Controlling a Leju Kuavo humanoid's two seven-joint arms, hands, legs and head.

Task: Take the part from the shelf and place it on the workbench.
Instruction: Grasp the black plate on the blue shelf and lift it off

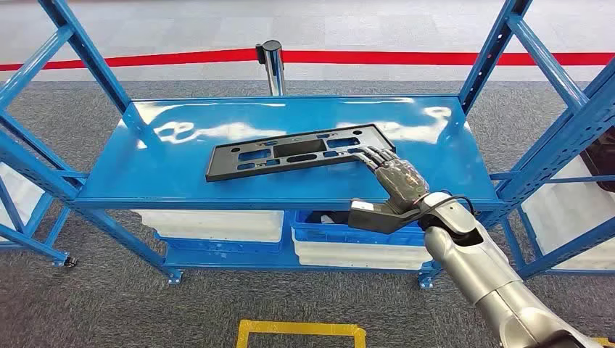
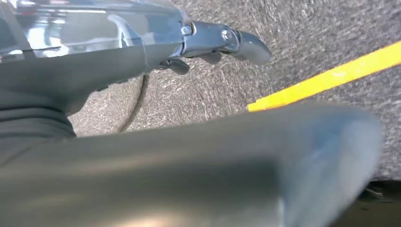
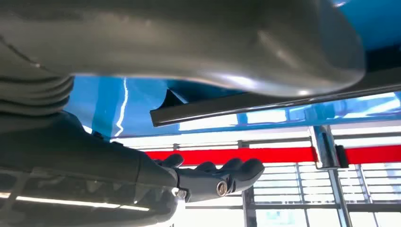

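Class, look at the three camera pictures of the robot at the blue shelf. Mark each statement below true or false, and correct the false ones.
1. The black part lies on the top board of the blue shelf. True.
2. The right hand has its fingers at the part's right end. True.
3. The part has already been lifted clear of the shelf. False: it lies on the shelf board.
4. The left hand holds the part. False: it hangs over grey carpet with a yellow line.
5. A red stripe runs across the floor behind the shelf. True.
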